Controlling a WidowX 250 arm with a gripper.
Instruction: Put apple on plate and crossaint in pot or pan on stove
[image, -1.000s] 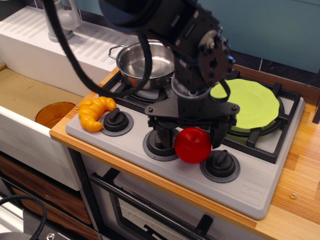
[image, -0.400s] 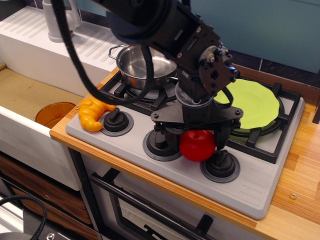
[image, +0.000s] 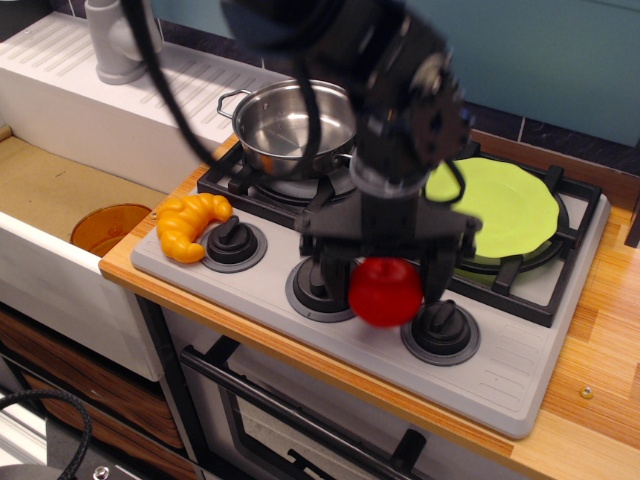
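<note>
Two black fingers of the end effector (image: 385, 285) pinch the red apple (image: 385, 291) between them, over the grey stove's (image: 500, 370) knob row — between the middle and right knobs. One yellow-orange croissant (image: 190, 224) lies at the stove's left front corner beside the left knob, the steel pot (image: 290, 125) sits on the rear left burner, and the lime-green plate (image: 505, 207) rests on the right burner — just behind the arm

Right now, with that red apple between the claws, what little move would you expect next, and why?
Probably a short lift and a swing toward the plate. The apple sits between the fingers of the gripper, low over the knob row of the stove, while the green plate lies bare on the burner behind it. The crossaint can wait by the far knob.
</note>
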